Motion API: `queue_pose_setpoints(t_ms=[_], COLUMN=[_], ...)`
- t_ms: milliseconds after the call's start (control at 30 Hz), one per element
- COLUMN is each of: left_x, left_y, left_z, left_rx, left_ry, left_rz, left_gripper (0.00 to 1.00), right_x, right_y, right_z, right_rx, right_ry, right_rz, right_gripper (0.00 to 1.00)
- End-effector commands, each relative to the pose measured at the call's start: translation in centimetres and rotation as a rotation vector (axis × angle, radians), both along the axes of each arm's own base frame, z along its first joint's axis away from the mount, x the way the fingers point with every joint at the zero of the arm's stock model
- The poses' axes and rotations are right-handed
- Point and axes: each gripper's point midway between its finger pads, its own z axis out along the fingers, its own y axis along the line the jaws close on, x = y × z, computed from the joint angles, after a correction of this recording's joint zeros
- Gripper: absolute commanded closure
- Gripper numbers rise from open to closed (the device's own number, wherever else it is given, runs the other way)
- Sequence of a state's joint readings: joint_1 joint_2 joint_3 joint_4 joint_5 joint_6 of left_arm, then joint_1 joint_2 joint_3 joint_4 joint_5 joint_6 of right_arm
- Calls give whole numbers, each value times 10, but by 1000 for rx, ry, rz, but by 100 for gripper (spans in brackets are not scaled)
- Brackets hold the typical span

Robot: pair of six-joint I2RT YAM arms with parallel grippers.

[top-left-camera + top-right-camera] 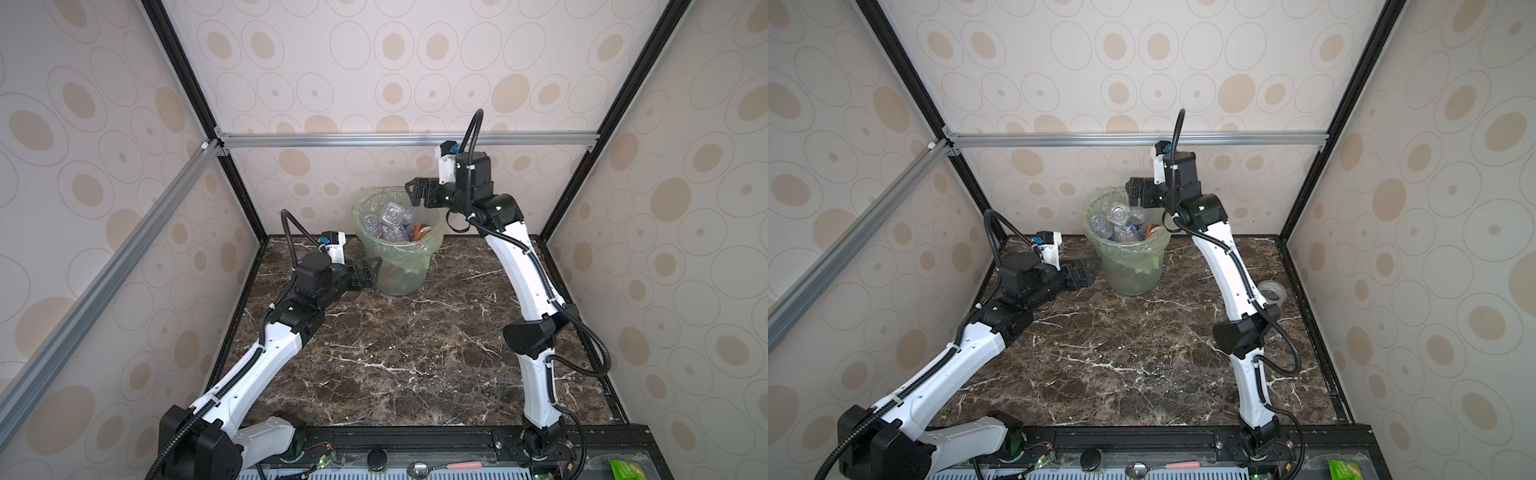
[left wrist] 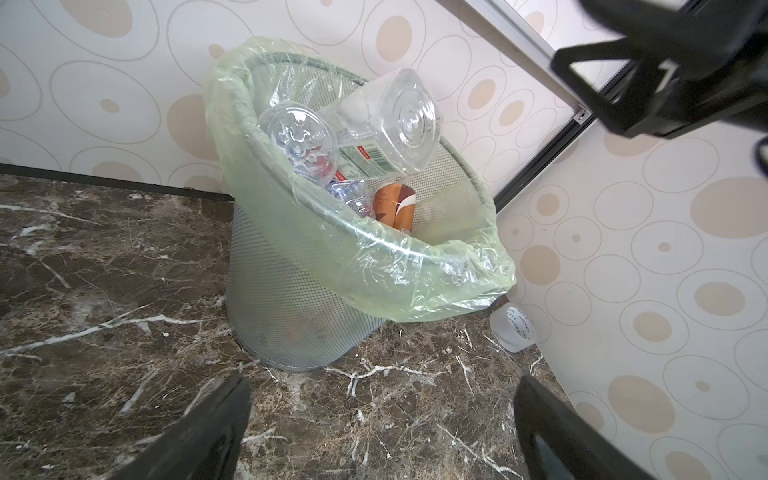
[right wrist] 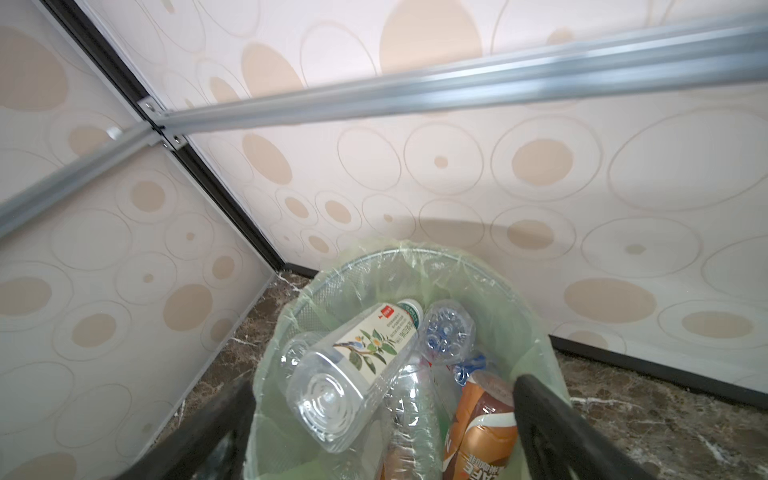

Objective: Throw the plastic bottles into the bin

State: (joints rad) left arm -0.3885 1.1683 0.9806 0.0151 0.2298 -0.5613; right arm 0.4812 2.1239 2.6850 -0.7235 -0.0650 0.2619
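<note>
- Right end effector (image 1: 415,192): raised over the far right rim of the bin (image 1: 399,278); jaws spread wide in the right wrist view, empty, touching nothing.
- Left end effector (image 1: 368,272): high over the counter (image 1: 395,365), just beside the bin's left wall; jaws wide apart, nothing between them.
- Plastic bottles (image 3: 353,361): piled inside the bin up to its rim; a clear bottle with a white bird label lies on top, and a brown-labelled bottle (image 3: 478,424) lies beside it.
- Roll of clear tape (image 1: 1273,291): on the counter by the right wall, well apart from both end effectors.
</note>
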Motion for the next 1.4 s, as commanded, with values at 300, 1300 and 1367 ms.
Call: queue_pose_setpoints(t_ms=[300, 1300, 1367], left_x=[-5, -8, -5], left_y=[16, 220, 223], left_z=[19, -101, -113], left_rx=[16, 657, 637], left_ry=[-63, -140, -129], left_rz=[52, 907, 901], left_gripper=[1, 1, 1], right_x=[-39, -150, -150], right_y=[-40, -332, -332], right_z=[46, -314, -322], right_rx=[-80, -461, -467], right_ry=[-100, 194, 177], right_rz=[-78, -892, -886], right_gripper=[0, 0, 0])
